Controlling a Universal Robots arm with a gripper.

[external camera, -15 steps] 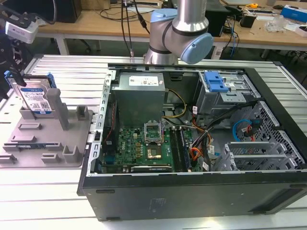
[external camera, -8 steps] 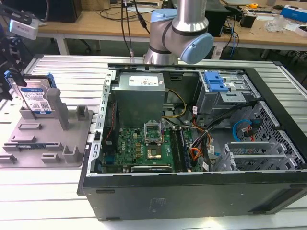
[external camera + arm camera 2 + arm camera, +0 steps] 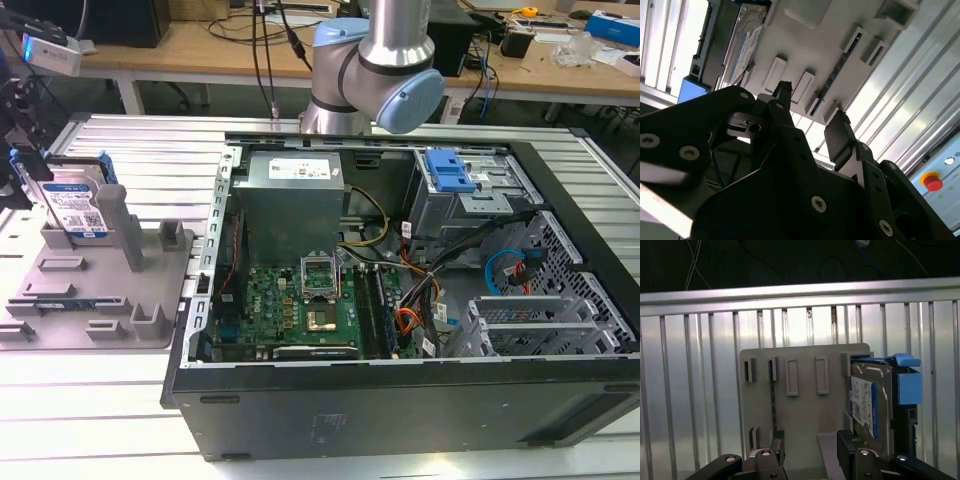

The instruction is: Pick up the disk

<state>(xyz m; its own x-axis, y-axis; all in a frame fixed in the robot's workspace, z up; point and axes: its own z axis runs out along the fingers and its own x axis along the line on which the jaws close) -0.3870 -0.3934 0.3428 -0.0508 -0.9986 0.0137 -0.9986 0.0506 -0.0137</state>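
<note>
Exterior view — disk (image 3: pixel 75 205) upright on fixture (image 3: pixel 100 310), 9 o'clock from case (image 3: pixel 400 410) | approach step; gripper (image 3: pixel 811 436) spread, empty | we judge it must straddle disk.

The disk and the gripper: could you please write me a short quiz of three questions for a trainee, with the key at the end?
1. True or false: the disk lies flat on the grey fixture plate.
2. Choose one. In the first wrist view, the gripper is:
A) shut on the disk
B) open, with nothing between its fingers
C) shut on a post of the plate
3. Fill in the word: the disk stands to the exterior view's ____ of the open computer case.

Key:
1. False. It stands on its edge on the plate.
2. B
3. left
</note>
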